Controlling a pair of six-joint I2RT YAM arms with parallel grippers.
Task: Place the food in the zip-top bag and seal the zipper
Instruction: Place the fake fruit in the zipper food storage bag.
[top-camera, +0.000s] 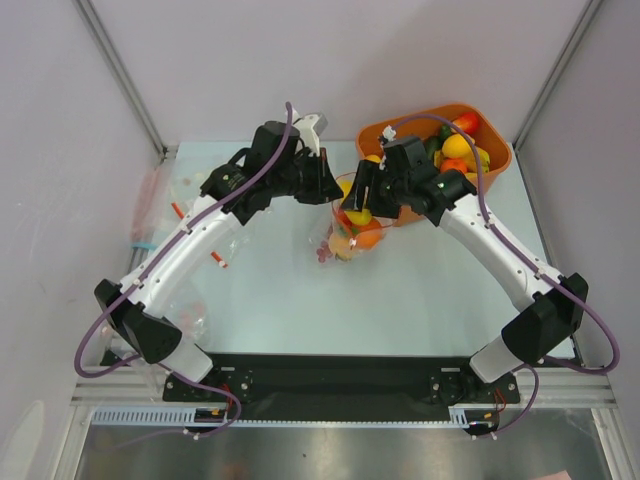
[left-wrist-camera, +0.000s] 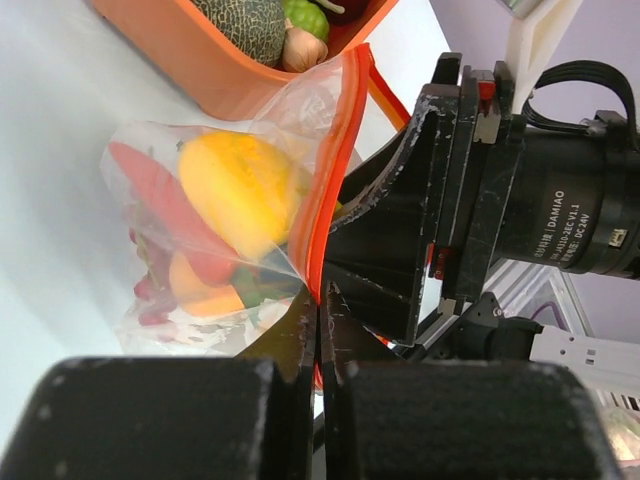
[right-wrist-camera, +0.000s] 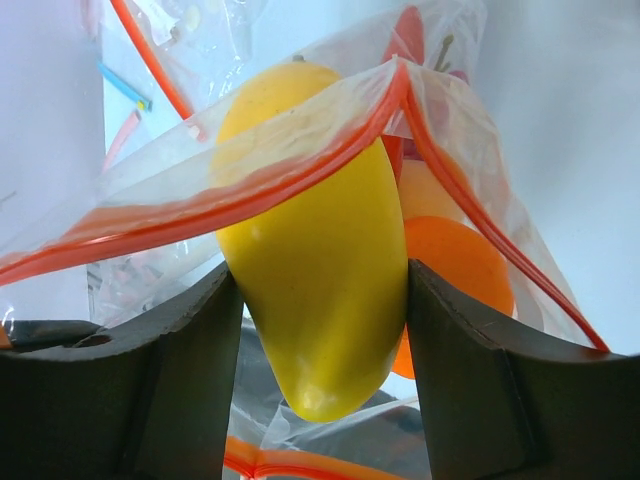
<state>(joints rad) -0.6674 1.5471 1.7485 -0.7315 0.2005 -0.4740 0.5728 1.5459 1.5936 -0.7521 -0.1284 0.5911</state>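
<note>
The clear zip-top bag (top-camera: 345, 238) lies beside the orange tub, mouth raised. My left gripper (top-camera: 328, 190) is shut on the bag's red-orange zipper (left-wrist-camera: 330, 170) at one edge of the mouth; its tips (left-wrist-camera: 320, 295) pinch the strip. My right gripper (top-camera: 358, 205) is shut on a yellow mango (right-wrist-camera: 310, 260), whose upper half sits inside the bag mouth under the zipper strip (right-wrist-camera: 250, 190). Inside the bag (left-wrist-camera: 200, 230) are an orange (right-wrist-camera: 455, 260), a red chili (left-wrist-camera: 160, 195) and purple grapes (left-wrist-camera: 150, 290).
The orange tub (top-camera: 495, 165) at the back right holds several more toy fruits and vegetables. Other clear bags (top-camera: 150, 215) and loose red strips (top-camera: 222, 260) lie at the left of the table. Metal frame posts stand at the back corners.
</note>
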